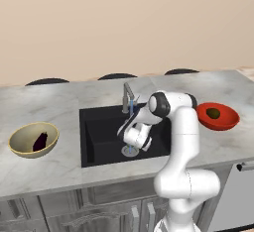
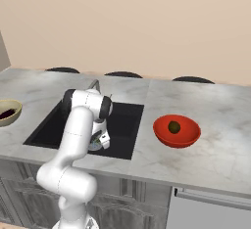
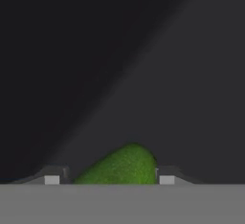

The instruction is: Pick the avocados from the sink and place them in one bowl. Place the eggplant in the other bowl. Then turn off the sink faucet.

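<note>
- Reaching down into the large black rectangular sink (image 1: 99, 137), the two-finger gripper (image 3: 109, 179) straddles the bright green avocado (image 3: 122, 168), one tip on each side, presumably to pinch it across its width.
- Whether the jaws already press the fruit I cannot tell.
- The darker olive avocado (image 2: 173, 126) lies in the glossy red bowl (image 2: 188, 137); the dark purple eggplant (image 1: 40, 141) lies in the tan bowl (image 1: 20, 149).
- The grey metal faucet (image 1: 127, 97) runs a thin blue stream, so shutting it off remains.

a grey-veined marble countertop (image 1: 54, 166) spans the scene beneath a plain beige wall (image 1: 124, 23). three dark rounded stool tops (image 1: 117, 76) line its far edge. grey cabinet fronts (image 1: 104, 211) and a pale appliance panel (image 2: 211, 213) sit below.
</note>
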